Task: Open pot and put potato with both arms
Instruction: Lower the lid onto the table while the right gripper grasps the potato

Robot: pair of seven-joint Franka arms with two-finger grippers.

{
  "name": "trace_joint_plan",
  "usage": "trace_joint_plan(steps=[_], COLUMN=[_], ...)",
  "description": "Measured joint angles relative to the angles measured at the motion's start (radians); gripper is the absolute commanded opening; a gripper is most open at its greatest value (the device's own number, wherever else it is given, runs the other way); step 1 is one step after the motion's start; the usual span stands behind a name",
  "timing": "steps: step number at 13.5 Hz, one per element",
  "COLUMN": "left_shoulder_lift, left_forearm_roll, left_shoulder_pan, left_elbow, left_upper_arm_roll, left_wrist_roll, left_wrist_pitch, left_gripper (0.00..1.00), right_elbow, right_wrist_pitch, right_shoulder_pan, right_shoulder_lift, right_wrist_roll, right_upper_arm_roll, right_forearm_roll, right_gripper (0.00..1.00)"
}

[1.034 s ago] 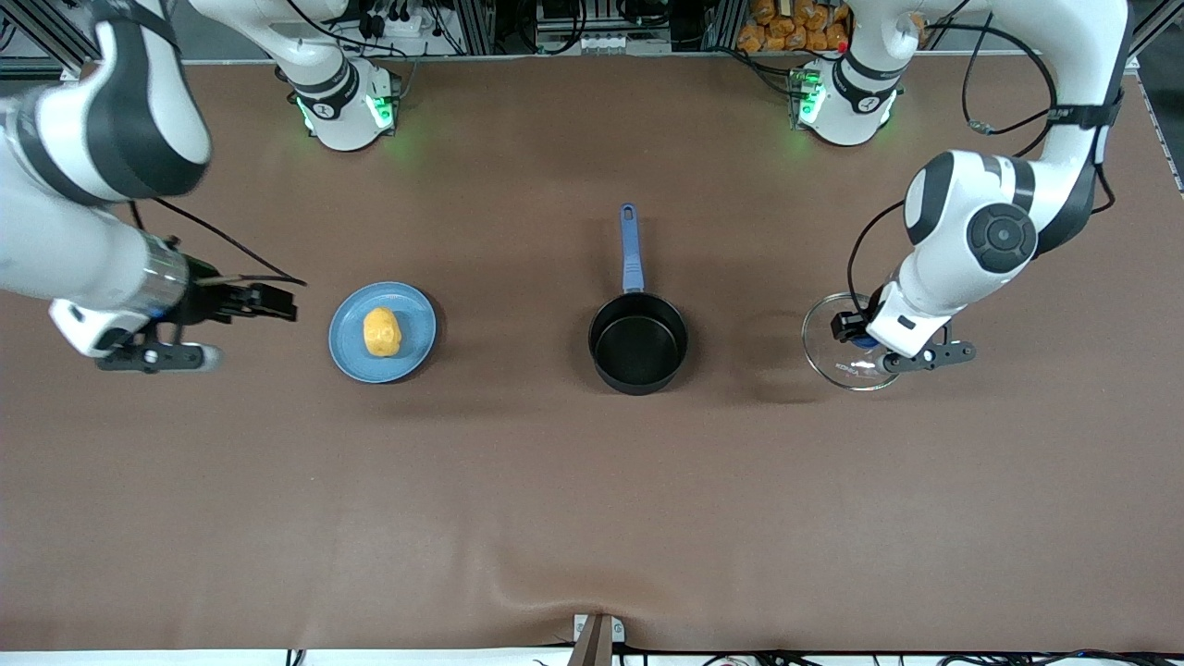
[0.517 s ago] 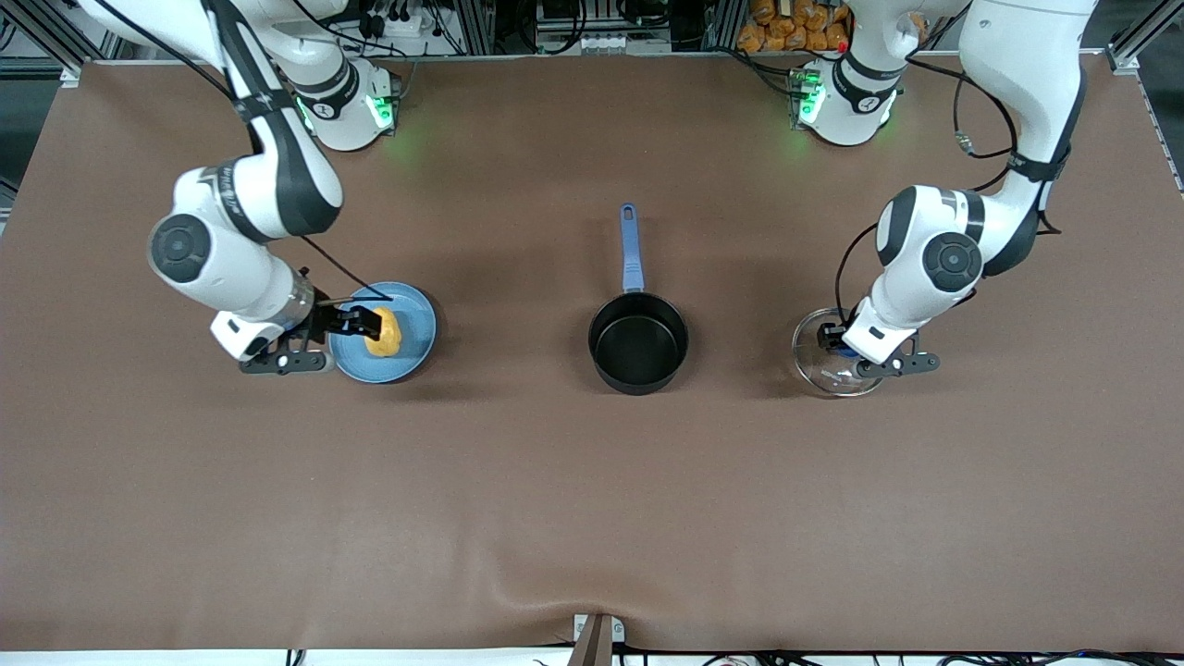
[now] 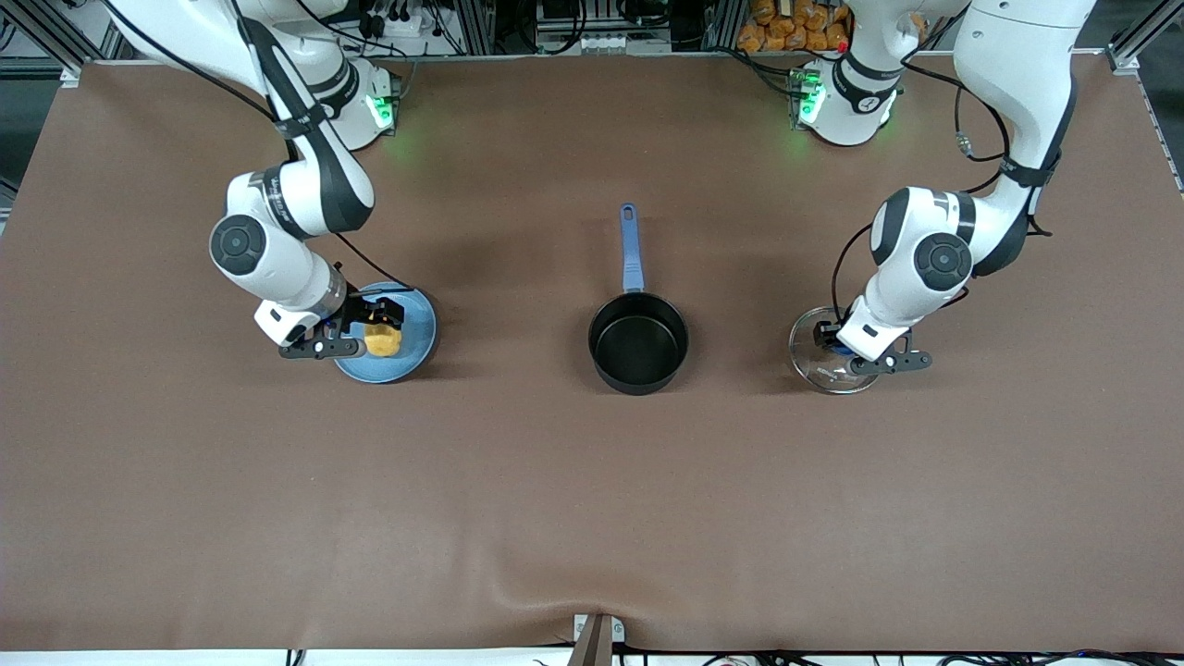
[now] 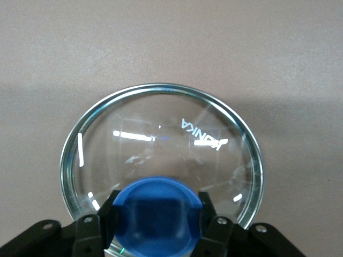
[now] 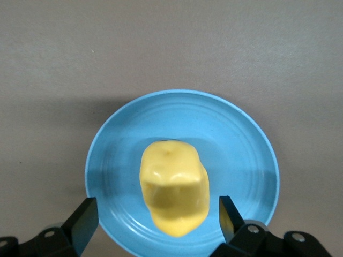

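My right fingers (image 3: 377, 322) hang spread wide over the blue plate (image 3: 416, 347), 1 on each side of the potato (image 3: 381, 340) lying between them, not touching it. The uncovered pot (image 3: 638, 344) sits on the table (image 3: 592, 509) between my 2 sets of fingers, well apart from both. My left fingers (image 3: 830, 340) flank the blue knob (image 4: 155, 214) of the glass lid (image 4: 161, 136) resting on the table; whether they clamp it, I cannot tell.
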Motion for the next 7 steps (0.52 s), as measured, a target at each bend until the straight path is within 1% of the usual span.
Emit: trace_joint_plan(steps=[6,7], left_shoulder_lift=[-0.009,-0.021], left_forearm_roll=[0.000,0.000], left_shoulder_pan=[0.000,0.000], left_elbow=[0.004,0.009], left_upper_arm_roll=[0.000,0.000], left_wrist_roll=[0.000,0.000], left_wrist_pitch=[0.008,0.008], left_gripper=[0.91,0.91], right_elbow=[-0.001,-0.001], right_wrist_pitch=[0.045,0.048], right_shoulder_pan=[0.001,0.001], right_shoulder_lift=[0.064,0.069], right_wrist_roll=[0.004,0.004], right_upper_arm_roll=[0.000,0.000], right_forearm_roll=[0.000,0.000], right_gripper=[1.00,0.97])
